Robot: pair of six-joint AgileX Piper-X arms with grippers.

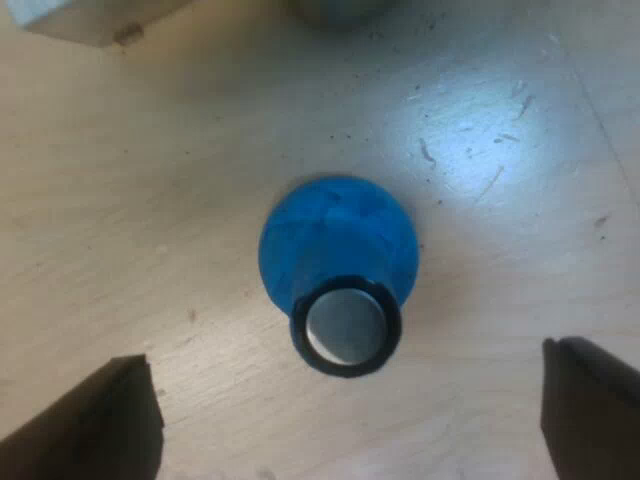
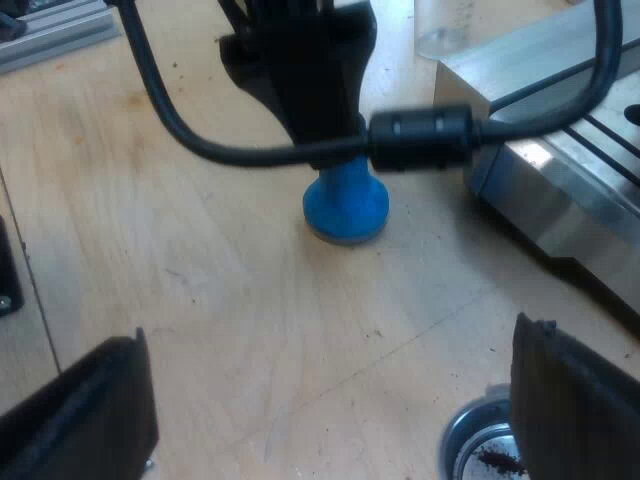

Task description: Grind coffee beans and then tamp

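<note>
Wooden tabletop [image 1: 150, 200], blue tamper [image 1: 338, 245] upright below left end effector [image 1: 345, 355], spread wide; right end effector [image 2: 330, 335] likewise apart.

Tamper [image 1: 335, 240]: matte blue body, shiny metal cap. Table [image 1: 150, 250]: pale matt wood, scuffed. Espresso machine [image 2: 560, 200]: brushed metal.

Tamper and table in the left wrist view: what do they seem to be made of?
The tamper looks like blue plastic or coated metal, matte, with uneven colour. Its round end seems bare metal, grey and shining, inside a black ring. The table appears to be pale wood, with visible grain, scratches and a dull sheen.
</note>
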